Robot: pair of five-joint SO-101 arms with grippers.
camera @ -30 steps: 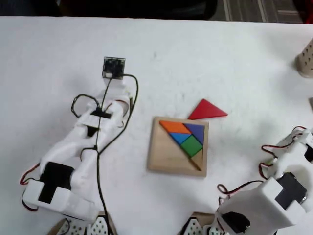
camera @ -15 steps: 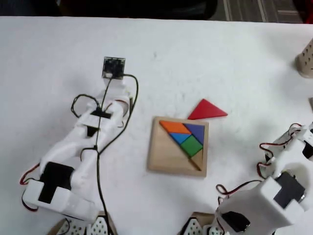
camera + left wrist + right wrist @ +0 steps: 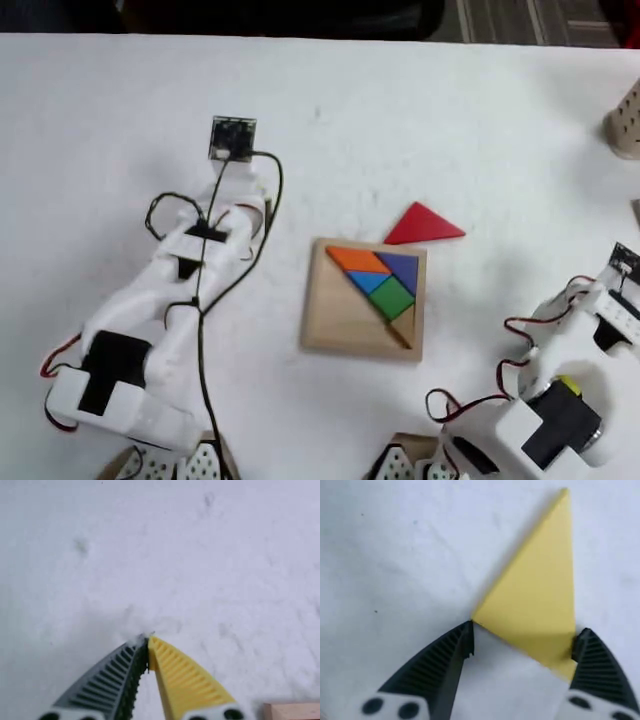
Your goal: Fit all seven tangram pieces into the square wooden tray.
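The right claw (image 3: 522,635) stands wide around the yellow triangle (image 3: 535,595), which lies flat on the white surface (image 3: 395,555). The piece looks stiff, light and smooth, so grip two opposite edges squarely. The left claw (image 3: 148,645) is closed and empty.

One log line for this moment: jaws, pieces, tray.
left jaws: shut, over white table | right jaws: open around yellow triangular piece | red triangular piece: beside square wooden tray, partly filled

Wooden tray (image 3: 345,325) half filled (upper-right corner); red triangle (image 3: 423,224) just beside it.
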